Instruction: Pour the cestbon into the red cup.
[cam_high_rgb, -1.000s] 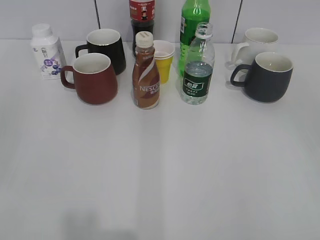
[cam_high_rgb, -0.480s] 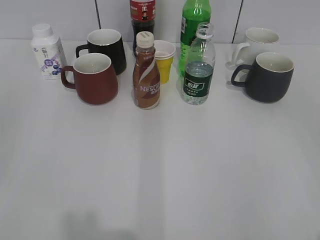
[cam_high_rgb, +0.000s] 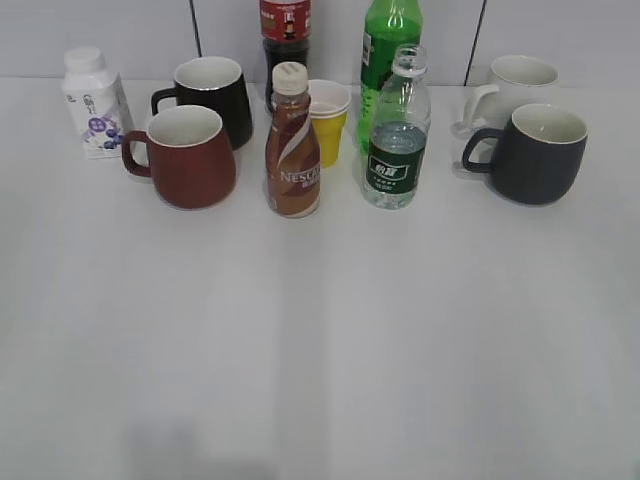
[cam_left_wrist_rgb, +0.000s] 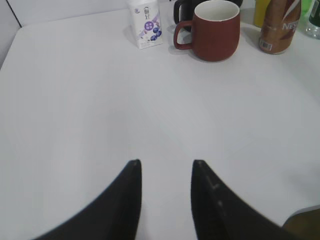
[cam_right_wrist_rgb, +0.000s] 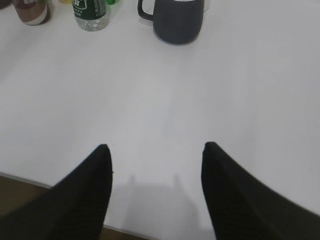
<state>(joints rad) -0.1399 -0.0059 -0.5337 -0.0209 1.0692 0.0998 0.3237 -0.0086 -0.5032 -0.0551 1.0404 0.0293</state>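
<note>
On the far left of the desk (cam_high_rgb: 320, 350) we see a small white milk bottle (cam_high_rgb: 92, 103). Next to it stands the red cup (cam_high_rgb: 187, 157), upright, handle to the left, with a black mug (cam_high_rgb: 213, 97) just behind it. Right of the cup is a brown Nescafe bottle (cam_high_rgb: 292, 145), and behind that a dark cola bottle (cam_high_rgb: 284, 40) and a yellow cup (cam_high_rgb: 327, 121). Further right stands the cestbon (cam_high_rgb: 398, 135), upright, uncapped, part full, well apart from the red cup; a green soda bottle (cam_high_rgb: 384, 45) rises just behind it. On the right sit a dark grey mug (cam_high_rgb: 533, 154) and a white mug (cam_high_rgb: 510, 85) behind it.

Our left tool (cam_left_wrist_rgb: 165, 172) hangs over bare desk, fingers parted a little and holding nothing. Our right tool (cam_right_wrist_rgb: 156, 155) hangs likewise, fingers spread wider, empty, with the cestbon and the grey mug far ahead of it.
</note>
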